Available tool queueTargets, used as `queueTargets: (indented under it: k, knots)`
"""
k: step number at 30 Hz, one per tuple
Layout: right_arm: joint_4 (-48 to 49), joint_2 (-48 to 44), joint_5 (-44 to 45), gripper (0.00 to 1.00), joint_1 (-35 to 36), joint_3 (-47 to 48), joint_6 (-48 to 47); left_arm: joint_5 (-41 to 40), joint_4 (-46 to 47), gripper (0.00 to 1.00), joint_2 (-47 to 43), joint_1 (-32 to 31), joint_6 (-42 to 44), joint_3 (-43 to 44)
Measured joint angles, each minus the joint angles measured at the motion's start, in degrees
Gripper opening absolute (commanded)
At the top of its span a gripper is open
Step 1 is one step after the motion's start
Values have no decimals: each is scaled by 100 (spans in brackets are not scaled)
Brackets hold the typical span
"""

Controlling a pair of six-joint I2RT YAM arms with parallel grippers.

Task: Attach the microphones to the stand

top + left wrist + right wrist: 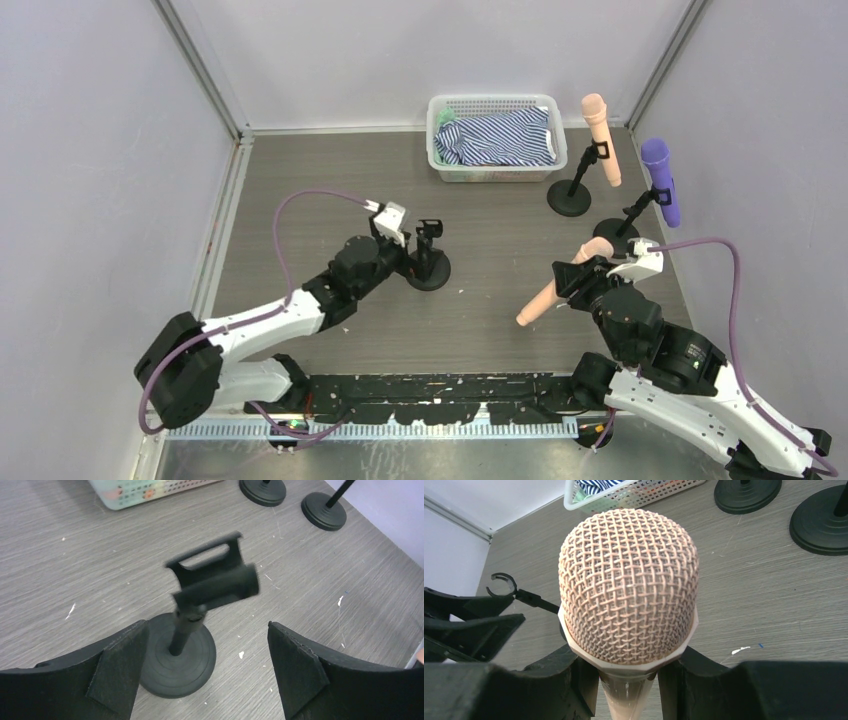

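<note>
The right claw [585, 272] is clenched just under the head of a peach microphone [545, 295]. Its handle slants down and left toward the empty stand [431, 265], well apart at the middle of the tabletop [500, 335]. The left claw [408, 255] is nearer, spread wide either side of that stand, gripping nothing.

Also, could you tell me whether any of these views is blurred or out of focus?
Left wrist: the empty stand's clip is blurred, though the tabletop around it is crisp. Right wrist: the peach microphone shows sharp mesh. Top external: evenly lit, no glare.
</note>
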Motion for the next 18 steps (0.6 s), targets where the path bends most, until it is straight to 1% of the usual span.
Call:
queueTargets:
  k: [2, 7, 15, 18]
  knots:
    - [-2, -2, 4, 1, 0, 0, -9, -223, 538, 85, 186, -286, 221, -227]
    - [-4, -11, 7, 1, 0, 0, -13, -691, 1458, 75, 713, -651, 723, -411]
    - [-2, -11, 4, 1, 0, 0, -15, -1292, 3034, 58, 1655, -686, 1187, -420]
    - [-2, -11, 4, 1, 0, 0, -13, -1373, 3335, 46, 1928, -688, 1231, -420]
